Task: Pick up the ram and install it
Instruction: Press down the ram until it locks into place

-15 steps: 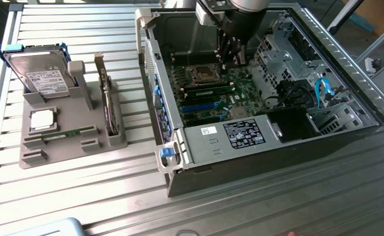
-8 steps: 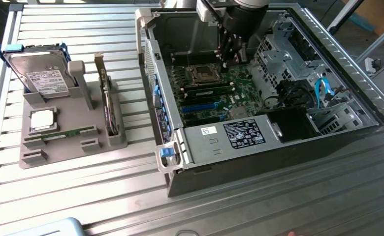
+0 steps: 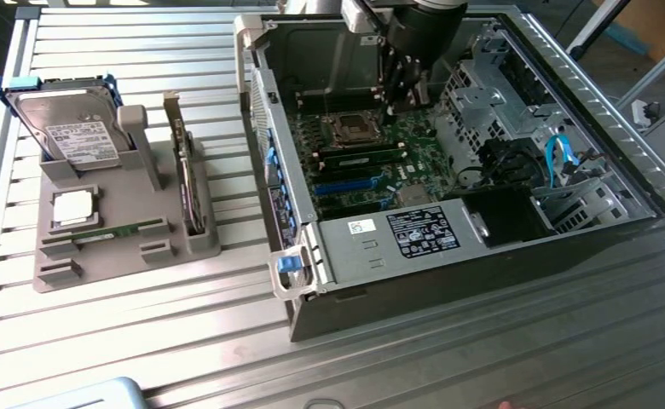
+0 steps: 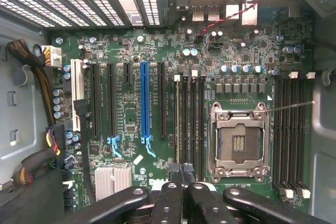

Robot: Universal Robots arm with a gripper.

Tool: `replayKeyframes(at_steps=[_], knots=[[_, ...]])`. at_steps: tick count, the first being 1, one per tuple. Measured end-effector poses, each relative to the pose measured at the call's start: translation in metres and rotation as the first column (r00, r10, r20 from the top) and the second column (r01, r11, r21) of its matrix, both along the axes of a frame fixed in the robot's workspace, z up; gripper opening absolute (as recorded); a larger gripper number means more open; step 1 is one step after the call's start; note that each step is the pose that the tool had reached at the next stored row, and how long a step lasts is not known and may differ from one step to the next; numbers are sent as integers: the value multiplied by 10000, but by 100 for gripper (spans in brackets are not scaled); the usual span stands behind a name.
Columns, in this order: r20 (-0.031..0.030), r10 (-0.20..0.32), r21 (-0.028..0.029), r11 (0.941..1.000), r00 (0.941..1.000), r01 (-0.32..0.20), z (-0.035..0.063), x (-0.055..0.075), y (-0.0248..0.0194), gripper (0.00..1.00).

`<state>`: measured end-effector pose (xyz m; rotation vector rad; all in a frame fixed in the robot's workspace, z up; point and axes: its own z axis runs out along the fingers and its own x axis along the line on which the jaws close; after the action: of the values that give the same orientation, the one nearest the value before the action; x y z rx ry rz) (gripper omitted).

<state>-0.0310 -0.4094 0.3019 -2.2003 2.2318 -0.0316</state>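
Note:
A green ram stick [image 3: 122, 232] lies flat in the grey holder [image 3: 105, 256] on the exterior view's left. A second ram stick [image 4: 177, 121] stands edge-on in a memory slot beside the CPU socket [image 4: 239, 140]; it is also a thin green strip on the motherboard, the seated ram [image 3: 367, 158]. My gripper [image 3: 404, 100] hangs inside the open computer case [image 3: 298, 213], above the motherboard. In the wrist view the gripper [image 4: 181, 170] is shut, fingers pressed together with nothing visible between them, over the end of that slot row.
The holder also carries a silver hard drive [image 3: 71, 132] and an upright expansion card [image 3: 182, 183]. Inside the case are a power supply [image 3: 424, 230], drive cages [image 3: 503, 94], blue cables [image 3: 557, 158] and a wire bundle [image 4: 37, 66]. Slatted metal table [image 3: 139, 341] surrounds everything.

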Motion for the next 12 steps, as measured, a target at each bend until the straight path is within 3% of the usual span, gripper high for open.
replayKeyframes(at_steps=[3, 12], knots=[[-22, -10, -41, 10000, 10000, 10, 35, 2, 1, 10], [-197, -26, -253, 9997, 9998, 21, 215, 16, 2, 10]])
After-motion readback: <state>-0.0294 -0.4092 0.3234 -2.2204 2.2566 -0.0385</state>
